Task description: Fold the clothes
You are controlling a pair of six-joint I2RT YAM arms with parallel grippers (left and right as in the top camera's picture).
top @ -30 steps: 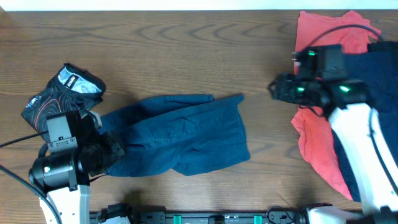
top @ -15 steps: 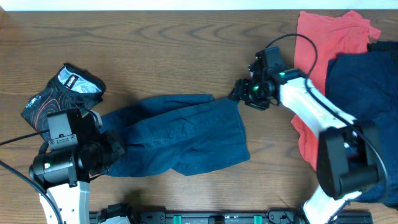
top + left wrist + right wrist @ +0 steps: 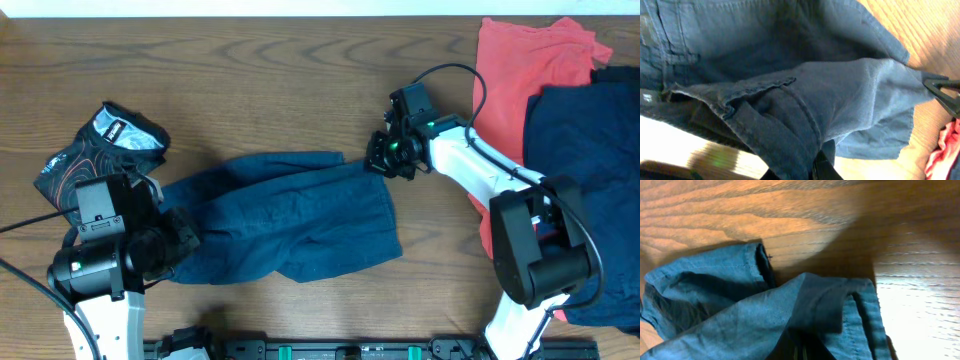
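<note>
**Left jaws clamped on the navy garment, right jaws too**

The left gripper (image 3: 178, 236) pinches the left end of the crumpled dark navy seamed fabric garment (image 3: 290, 220). This garment lies mid-table on the brown wooden table (image 3: 260, 90). The right gripper (image 3: 378, 160) sits at its upper right corner, closed on the fabric. At far right, a second navy cloth (image 3: 585, 130) overlaps a coral-red shirt (image 3: 520, 60). A black orange-lined piece (image 3: 95, 155) lies far left.

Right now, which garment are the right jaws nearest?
The blue garment spread mid-table; they sit at its upper-right corner, apart from the coral shirt and navy piece.
</note>
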